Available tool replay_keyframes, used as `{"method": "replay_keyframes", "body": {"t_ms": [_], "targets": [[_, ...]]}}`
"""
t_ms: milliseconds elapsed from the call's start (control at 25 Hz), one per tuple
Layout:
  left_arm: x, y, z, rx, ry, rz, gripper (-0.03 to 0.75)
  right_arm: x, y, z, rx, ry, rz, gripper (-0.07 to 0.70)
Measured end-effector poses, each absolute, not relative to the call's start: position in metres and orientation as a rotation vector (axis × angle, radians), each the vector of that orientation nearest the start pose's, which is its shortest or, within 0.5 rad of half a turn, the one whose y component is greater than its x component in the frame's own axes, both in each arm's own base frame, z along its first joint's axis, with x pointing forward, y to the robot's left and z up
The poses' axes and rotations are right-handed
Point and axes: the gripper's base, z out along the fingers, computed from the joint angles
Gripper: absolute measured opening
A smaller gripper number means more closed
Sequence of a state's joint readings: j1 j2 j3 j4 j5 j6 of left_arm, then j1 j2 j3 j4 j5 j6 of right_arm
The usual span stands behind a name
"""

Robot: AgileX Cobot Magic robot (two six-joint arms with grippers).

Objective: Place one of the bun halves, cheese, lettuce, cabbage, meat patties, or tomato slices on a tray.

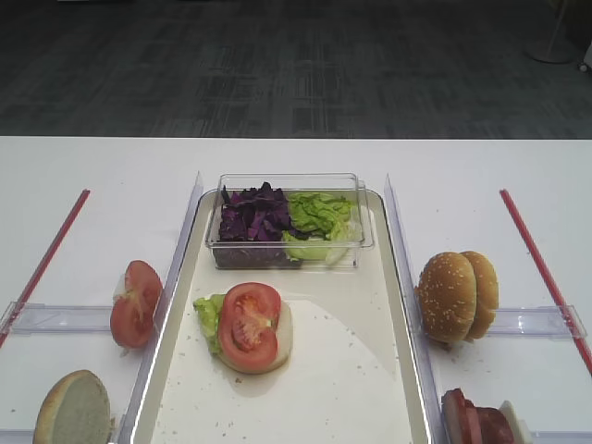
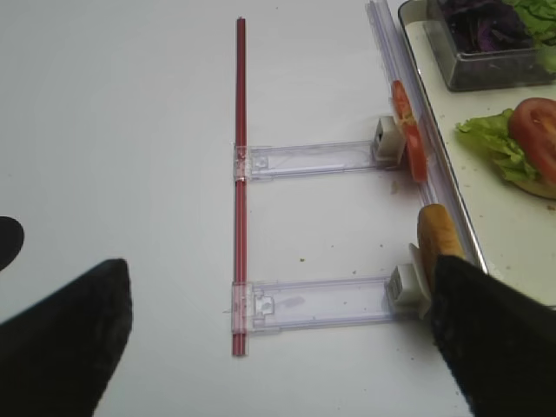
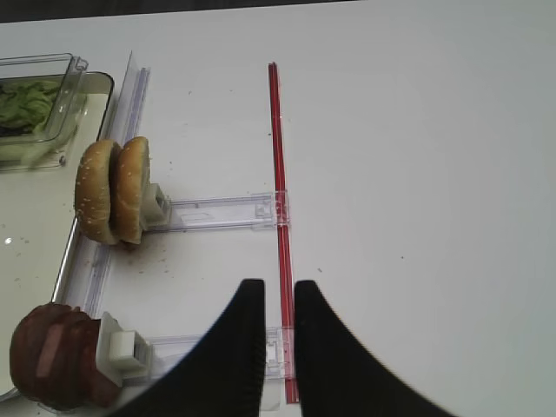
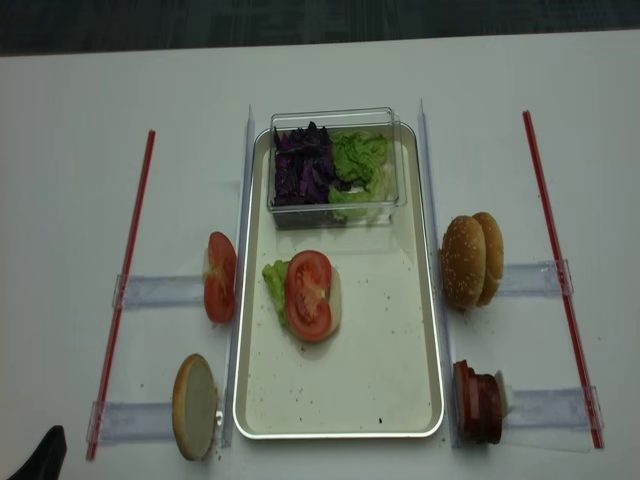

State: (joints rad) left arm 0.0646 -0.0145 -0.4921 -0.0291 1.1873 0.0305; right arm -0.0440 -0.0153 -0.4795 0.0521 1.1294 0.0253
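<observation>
Risk from here: the stack on the tray is already bun bottom, lettuce and a tomato slice on top, so dropping the next piece off-centre could slide the glossy tomato off or tip the pile; grabbing a rack piece edge-on could also knock its upright neighbours out of the clear holder. Left hand is wide open and empty, hovering over the tabletop on the left, with the flat-cut bun half just beside its right finger and the spare tomato slices further ahead by the tray rim. Right hand has its fingers nearly together with only a narrow gap, holding nothing, sitting over the red strip; the sesame bun halves and the meat patties stand to its left, apart from it. Cabbage sits in the clear box at the tray's far end, well away from both hands
</observation>
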Motion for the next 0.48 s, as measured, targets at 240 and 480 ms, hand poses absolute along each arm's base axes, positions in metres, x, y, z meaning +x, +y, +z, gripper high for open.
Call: {"method": "replay_keyframes", "body": {"t_ms": [240, 480], "targets": [[-0.0121, -0.0032, 0.2651, -0.033, 2.162, 0.019, 0.639, -0.0078, 0.0046, 0.2662, 0.067, 2.116, 0.051, 0.129], [-0.0121, -0.0032, 0.2651, -0.034, 2.162, 0.019, 0.639, -0.0078, 0.0046, 0.2662, 0.067, 2.116, 0.051, 0.129]]}}
